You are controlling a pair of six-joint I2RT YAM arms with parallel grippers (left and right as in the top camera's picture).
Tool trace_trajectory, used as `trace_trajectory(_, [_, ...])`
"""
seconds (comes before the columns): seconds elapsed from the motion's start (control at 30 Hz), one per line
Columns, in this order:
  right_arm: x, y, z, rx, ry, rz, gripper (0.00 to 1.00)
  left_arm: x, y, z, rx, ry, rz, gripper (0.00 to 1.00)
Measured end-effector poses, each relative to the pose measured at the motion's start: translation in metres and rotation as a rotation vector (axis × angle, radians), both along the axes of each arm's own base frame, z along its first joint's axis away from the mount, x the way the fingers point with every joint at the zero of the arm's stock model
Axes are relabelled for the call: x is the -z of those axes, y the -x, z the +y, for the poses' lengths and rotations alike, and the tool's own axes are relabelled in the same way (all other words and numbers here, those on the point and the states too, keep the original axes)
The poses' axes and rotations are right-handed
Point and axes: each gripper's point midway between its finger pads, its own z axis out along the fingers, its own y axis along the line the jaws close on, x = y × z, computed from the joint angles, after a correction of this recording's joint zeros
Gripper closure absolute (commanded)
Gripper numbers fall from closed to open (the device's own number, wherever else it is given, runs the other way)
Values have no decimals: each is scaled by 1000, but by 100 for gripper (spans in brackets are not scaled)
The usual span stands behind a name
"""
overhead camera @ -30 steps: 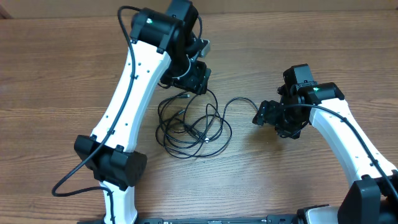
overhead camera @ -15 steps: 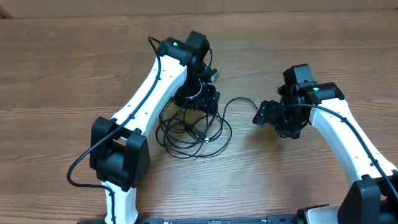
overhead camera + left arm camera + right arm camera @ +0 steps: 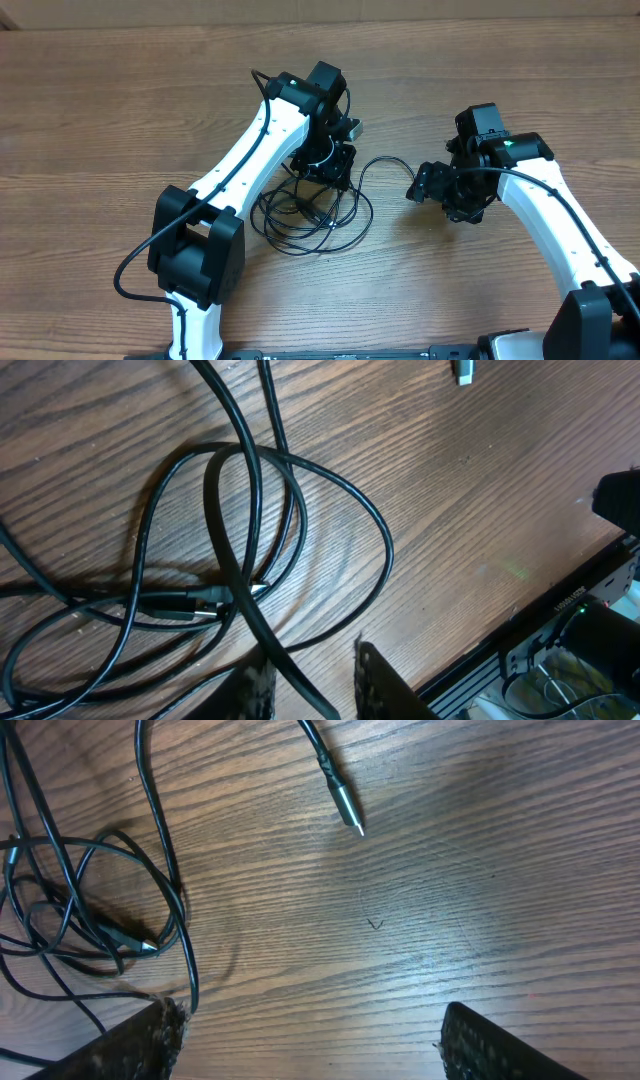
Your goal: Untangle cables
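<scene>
L fingers (image 3: 380, 690) apart astride cables (image 3: 240, 560), R fingers (image 3: 130, 1045) wide apart, open table (image 3: 420, 920) beneath

Left arm (image 3: 250, 150) stretched forward; right fingers (image 3: 135, 1045) spread wide.

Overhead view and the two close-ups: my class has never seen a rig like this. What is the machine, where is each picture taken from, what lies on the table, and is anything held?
Two white robot arms work at a wooden table. The wide picture looks down from above. Each close-up comes from a camera on one wrist. Tangled thin black cables lie between the arms. The left gripper straddles one strand, fingers apart. The right gripper hangs open and empty near a loose plug.
</scene>
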Motion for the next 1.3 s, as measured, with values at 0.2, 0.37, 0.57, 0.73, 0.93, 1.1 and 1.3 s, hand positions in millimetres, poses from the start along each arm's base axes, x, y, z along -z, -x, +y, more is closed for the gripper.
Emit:
trace_trajectory(0.2, [0, 1, 0, 1, 1, 4, 20, 17, 8, 2, 8, -27, 16, 80])
trace_trajectory(0.37, [0, 1, 0, 0, 1, 5, 20, 27, 14, 1, 8, -51, 26, 96])
trace_trajectory(0.57, [0, 3, 0, -1, 2, 11, 19, 1, -1, 2, -11, -46, -12, 96])
trace_trajectory(0.73, [-2, 2, 7, -18, -40, 5, 20, -92, -53, -7, -50, 72, -248, 96])
trace_trajectory(0.93, [-19, -14, 41, -113, -244, -92, 19, -221, -70, -26, -18, 318, -540, 96])
trace_trajectory(1.1, [-32, -21, 57, -156, -349, -145, 19, -310, -56, -34, 30, 513, -739, 96])
trace_trajectory(1.3, [-34, -20, 61, -169, -374, -148, 19, -402, -40, -25, 38, 681, -1006, 96])
